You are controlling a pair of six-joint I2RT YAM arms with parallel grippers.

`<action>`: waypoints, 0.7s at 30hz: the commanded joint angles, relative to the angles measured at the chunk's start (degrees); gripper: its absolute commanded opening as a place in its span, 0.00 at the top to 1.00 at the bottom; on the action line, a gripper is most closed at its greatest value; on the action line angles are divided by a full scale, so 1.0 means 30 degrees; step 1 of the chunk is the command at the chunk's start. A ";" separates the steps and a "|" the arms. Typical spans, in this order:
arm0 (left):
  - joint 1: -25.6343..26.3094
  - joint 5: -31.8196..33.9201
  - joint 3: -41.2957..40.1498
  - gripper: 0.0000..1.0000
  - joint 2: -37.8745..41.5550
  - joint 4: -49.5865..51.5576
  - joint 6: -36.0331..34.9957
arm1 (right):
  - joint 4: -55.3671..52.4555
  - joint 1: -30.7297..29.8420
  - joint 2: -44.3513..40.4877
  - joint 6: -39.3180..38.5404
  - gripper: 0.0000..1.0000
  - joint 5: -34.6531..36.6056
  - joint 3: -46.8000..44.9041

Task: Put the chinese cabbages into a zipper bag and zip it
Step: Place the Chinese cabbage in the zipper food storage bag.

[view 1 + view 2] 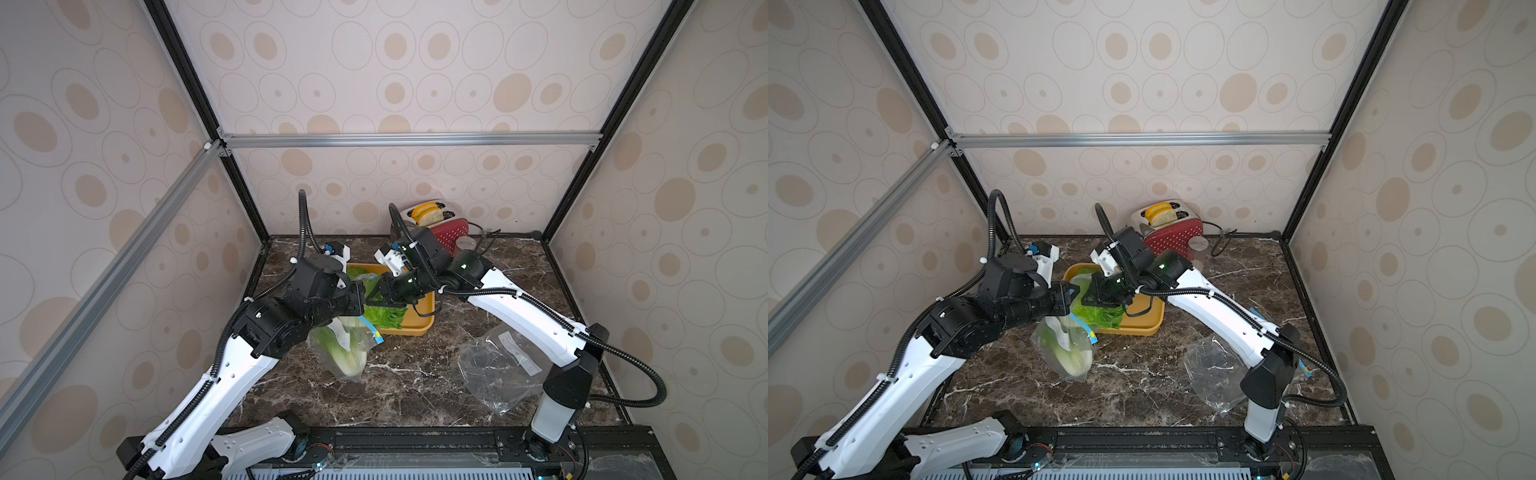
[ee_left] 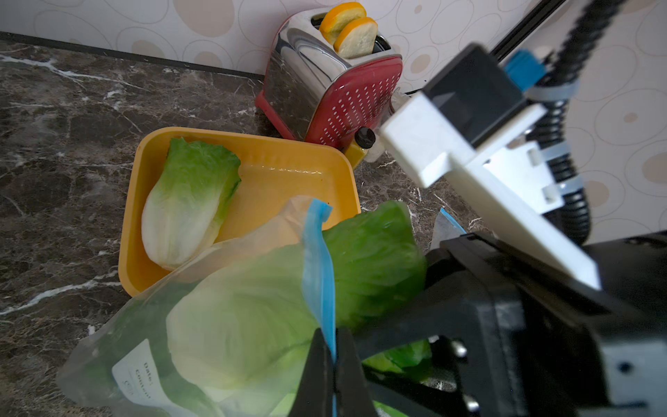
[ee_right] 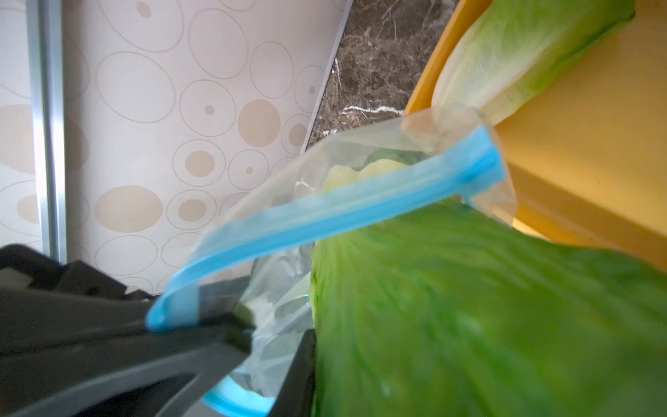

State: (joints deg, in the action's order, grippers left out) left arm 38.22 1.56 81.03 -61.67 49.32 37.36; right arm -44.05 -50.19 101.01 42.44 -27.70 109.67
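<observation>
The zipper bag (image 2: 144,343) is thin, clear, crinkled film with a white label patch and a soft blue zip strip (image 3: 343,213) along its mouth. It hangs down toward the dark, white-veined marble tabletop (image 1: 415,386), just beside the yellow tray (image 2: 274,169), a smooth, glossy plastic dish with rounded corners. The left pincer (image 2: 334,361) is clamped tight on the blue strip, its black fingers flat against both sides, and holds the mouth up. Low in the bag, in both top views, sits a first cabbage (image 1: 351,361), its white ribbed base downward and its green showing through the film. A second cabbage (image 2: 375,260) pokes its bright, crinkled leaf end out of the mouth beside the strip; how far it reaches inside cannot be told. The right pincer (image 1: 1088,296) sits right against that leaf end, facing the left pincer across the bag's mouth. Its wrist view is filled with blurred green, and whether its jaws grip the leaf or stand off it cannot be told. The third cabbage (image 2: 187,202), long and pale at the base with ruffled green tips, lies loose along one wall of the tray, apart from both pincers.
</observation>
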 commanded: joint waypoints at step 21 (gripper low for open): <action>-0.1647 0.1624 -0.0170 1.00 0.1605 -0.1055 0.1476 | 0.1222 0.0242 -0.2418 0.0463 0.48 -0.0967 0.0352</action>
State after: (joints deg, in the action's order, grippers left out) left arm 34.50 7.90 80.66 -57.56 48.95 40.32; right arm -39.68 -50.22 97.97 44.27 -29.63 109.06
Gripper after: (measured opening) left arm 0.047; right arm 0.512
